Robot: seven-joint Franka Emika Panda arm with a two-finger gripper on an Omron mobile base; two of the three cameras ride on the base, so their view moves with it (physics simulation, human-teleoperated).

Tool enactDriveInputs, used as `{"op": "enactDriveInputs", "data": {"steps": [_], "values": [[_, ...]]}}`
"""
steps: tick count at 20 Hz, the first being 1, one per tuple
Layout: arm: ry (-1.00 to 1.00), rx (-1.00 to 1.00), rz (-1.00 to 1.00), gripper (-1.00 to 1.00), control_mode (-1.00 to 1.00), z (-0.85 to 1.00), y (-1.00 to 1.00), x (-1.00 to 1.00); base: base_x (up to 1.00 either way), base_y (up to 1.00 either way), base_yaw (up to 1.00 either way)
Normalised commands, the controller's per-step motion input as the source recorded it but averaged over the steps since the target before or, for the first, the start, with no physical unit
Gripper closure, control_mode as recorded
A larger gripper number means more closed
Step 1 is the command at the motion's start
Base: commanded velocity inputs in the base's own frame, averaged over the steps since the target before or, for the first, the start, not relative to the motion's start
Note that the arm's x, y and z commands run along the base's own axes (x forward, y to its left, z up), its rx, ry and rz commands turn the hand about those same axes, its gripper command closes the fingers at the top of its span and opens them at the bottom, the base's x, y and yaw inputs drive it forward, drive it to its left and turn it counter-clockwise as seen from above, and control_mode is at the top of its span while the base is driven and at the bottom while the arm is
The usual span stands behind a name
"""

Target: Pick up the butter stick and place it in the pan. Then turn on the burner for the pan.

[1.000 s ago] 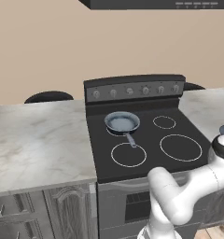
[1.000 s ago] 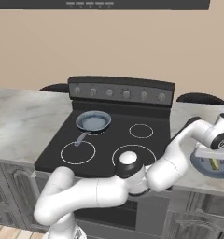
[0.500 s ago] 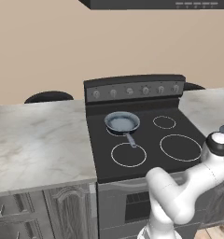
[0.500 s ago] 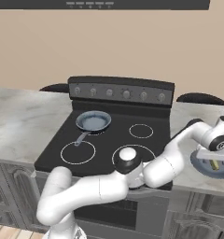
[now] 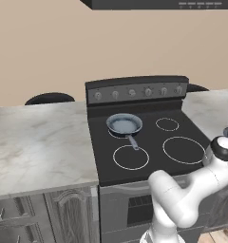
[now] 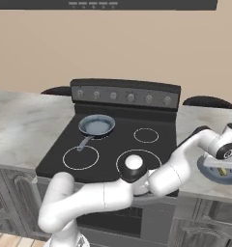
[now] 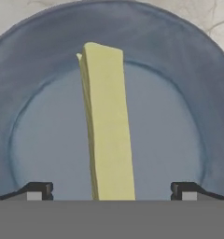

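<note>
Looking at the whole kitchen first: beige wall, a dark hood up top, and a long marble table (image 5: 40,142) with grey cabinets underneath, split by a black stove (image 5: 144,142) with a row of knobs along its back panel. Dark chair backs poke up behind the table's far edge.

Progress-wise, basically nothing is done yet. The pan (image 5: 125,125) sits at the back left of the cooktop, over the burner (image 5: 113,133), and its inside looks empty. No sign the burner is on.

The arm is reaching over to the stretch of table right of the stove, where a blue-grey plate (image 6: 219,171) sits near the front edge. The butter stick (image 7: 107,126) is lying on that plate, running straight away from the camera in the hand view.

The claw (image 7: 111,191) is wide open, holding nothing, with one fingertip on each side of the near end of the butter and clear gaps both sides. So I'd say it's lined up for the grab. Still left: close, lift, carry to the pan, drop, then the knob.
</note>
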Motion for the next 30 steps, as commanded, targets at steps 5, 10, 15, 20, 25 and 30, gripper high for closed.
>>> {"op": "enactDriveInputs", "data": {"steps": [5, 10, 15, 20, 25, 30], "values": [[0.00, 0.00, 0.00, 1.00, -1.00, -0.13, 0.00, 0.00, 0.00, 0.00, 0.00], [0.00, 0.00, 0.00, 1.00, -1.00, 0.00, 0.00, 0.00, 0.00, 0.00, 0.00], [0.03, 0.00, 0.00, 1.00, -1.00, 0.01, 0.10, 0.00, 0.00, 0.00, 0.00], [0.02, 0.03, 0.00, 1.00, -1.00, 0.37, 0.12, 0.00, 0.00, 0.00, 0.00], [0.03, 0.03, -0.02, 1.00, -1.00, 0.49, 0.27, -0.03, 0.00, 0.00, 0.00], [0.00, 0.00, -0.03, 1.00, -1.00, 0.37, 0.68, -0.11, 0.00, 0.00, 0.00]]}}
